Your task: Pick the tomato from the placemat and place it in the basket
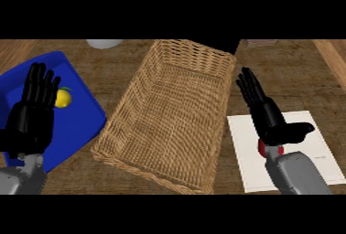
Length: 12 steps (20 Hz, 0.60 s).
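The right hand (pixel 270 116) is hovering over the white placemat (pixel 304 160) with its fingers straight and held together, thumb jutting out to the side — open, holding nothing. Just beneath its wrist a sliver of red is showing: the tomato (pixel 262 147), lying on the placemat near its left edge and mostly hidden by the hand and forearm. The hand is likely sitting above it in order to come down for a grasp, though the fingers are not yet curling round it.

The wicker basket (pixel 135 132) is lying lengthwise between the blue tray and the placemat, its long right wall just beside the placemat's left edge — so the carry looks short, a lift over that wall and a move leftward into the wide open interior.

The left hand (pixel 32 105) is resting open at the view's left, fingers up, over a blue tray (pixel 84 128) where a lemon (pixel 64 98) is lying. A pale round object (pixel 105 43) is sitting at the far edge, well apart from the path.
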{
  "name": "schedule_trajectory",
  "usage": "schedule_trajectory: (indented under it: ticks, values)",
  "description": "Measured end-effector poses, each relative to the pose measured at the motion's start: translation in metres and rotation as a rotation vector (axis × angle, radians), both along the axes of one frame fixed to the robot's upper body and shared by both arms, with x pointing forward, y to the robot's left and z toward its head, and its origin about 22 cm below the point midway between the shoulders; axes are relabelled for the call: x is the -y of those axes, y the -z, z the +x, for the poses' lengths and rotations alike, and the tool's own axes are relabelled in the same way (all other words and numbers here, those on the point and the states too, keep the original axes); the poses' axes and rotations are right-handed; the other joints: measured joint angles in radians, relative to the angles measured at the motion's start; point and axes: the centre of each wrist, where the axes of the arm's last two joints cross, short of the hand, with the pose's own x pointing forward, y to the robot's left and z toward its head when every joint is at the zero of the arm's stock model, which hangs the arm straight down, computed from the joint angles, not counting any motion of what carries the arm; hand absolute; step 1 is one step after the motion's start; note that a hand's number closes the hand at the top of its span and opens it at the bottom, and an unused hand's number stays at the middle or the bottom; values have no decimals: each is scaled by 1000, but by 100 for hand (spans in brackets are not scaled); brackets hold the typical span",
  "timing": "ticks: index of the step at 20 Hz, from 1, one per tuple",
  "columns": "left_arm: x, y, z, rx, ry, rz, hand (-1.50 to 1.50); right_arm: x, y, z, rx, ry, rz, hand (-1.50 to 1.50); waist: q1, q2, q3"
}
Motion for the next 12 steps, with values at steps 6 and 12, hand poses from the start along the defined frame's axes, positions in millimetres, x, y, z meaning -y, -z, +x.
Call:
schedule_trajectory:
  ticks: [6,12]
  values:
    - [-13,-6,2,6,78,253,0,-7,-21,10,-3,-177,-23,150,-9,31,7]
    - [-20,1,4,-52,158,383,0,-73,-15,-17,-39,-175,199,-150,-25,34,11]
